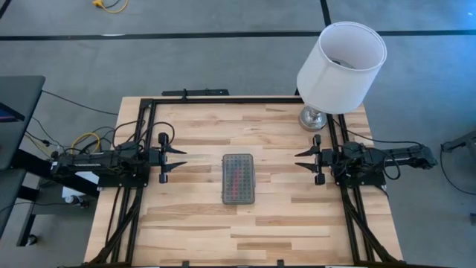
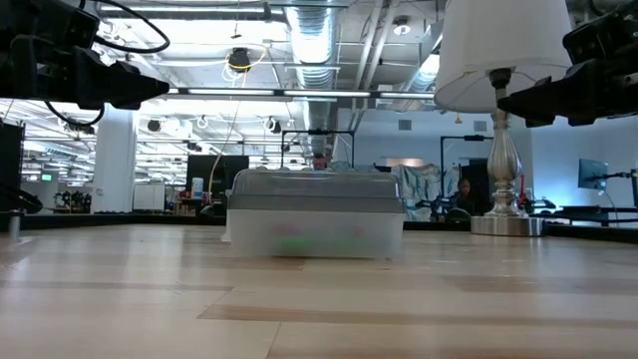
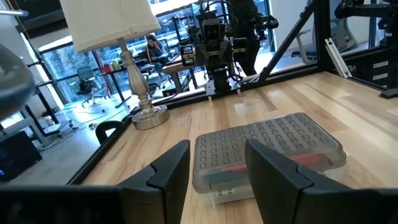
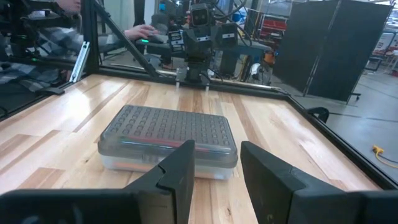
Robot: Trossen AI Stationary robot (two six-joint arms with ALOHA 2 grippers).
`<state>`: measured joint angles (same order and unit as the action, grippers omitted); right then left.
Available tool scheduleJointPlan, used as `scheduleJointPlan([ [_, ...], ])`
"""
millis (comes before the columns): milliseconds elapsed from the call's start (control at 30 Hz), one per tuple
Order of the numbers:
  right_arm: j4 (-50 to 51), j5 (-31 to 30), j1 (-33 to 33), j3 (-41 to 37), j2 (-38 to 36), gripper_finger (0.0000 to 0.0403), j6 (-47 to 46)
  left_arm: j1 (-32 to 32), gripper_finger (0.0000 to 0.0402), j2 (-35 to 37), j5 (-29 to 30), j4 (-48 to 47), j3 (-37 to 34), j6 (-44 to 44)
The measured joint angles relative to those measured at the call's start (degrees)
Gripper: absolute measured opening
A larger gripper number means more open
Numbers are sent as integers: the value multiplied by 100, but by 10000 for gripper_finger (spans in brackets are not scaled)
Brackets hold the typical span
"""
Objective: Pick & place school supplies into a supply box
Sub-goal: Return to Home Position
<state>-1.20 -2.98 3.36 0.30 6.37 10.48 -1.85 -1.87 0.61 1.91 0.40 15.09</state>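
Note:
The supply box is a clear plastic case with a greyish ribbed lid, shut, resting flat on its base at the table's middle. It also shows in the low view and both wrist views. Pink, red and green supplies show dimly through its lid and walls; no pens or scissors lie outside it. My left gripper hovers open at the table's left side, above the wood. My right gripper hovers open at the right side. Both point at the box from a distance.
A white lamp with a silver base stands at the table's far right corner, close behind my right arm. A black frame runs along the table's far edge and sides. Bare wood surrounds the box. A person's hand shows beyond the table.

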Motion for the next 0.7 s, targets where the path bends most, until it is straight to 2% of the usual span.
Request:
scheduleJointPlan([
  [700, 0, 0, -1, 0, -1, 127, 0, -2, 151, 0, 0, 1, 0, 46],
])
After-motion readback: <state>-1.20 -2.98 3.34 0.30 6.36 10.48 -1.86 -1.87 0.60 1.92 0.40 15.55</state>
